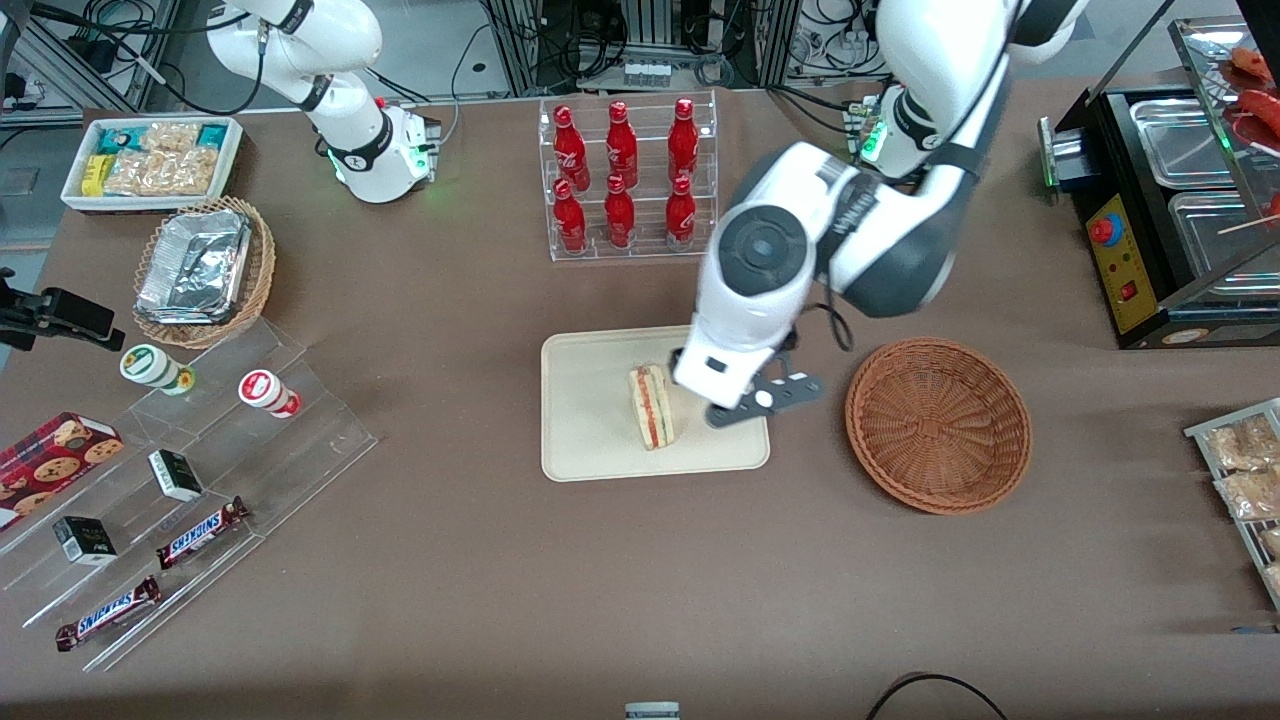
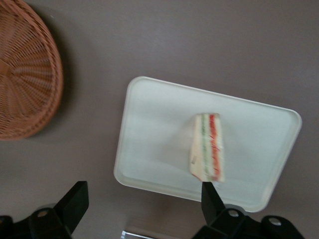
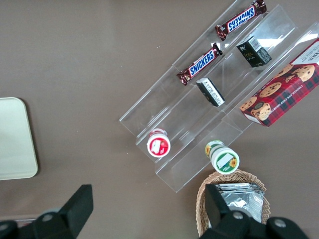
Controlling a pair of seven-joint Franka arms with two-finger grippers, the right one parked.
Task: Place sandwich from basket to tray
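Sandwich lying on tray | tool above it, fingers spread, empty

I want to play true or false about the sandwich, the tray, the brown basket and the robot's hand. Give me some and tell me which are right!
1. The sandwich lies on the tray. True.
2. The basket has a sandwich in it. False: nothing is in it.
3. The hand is squeezing the sandwich. False: it is open, above the tray, holding nothing.
4. The basket sits beside the tray, toward the working arm's end of the table. True.
5. The red bottles stand on the tray. False: they stand in a clear rack, farther from the front camera.
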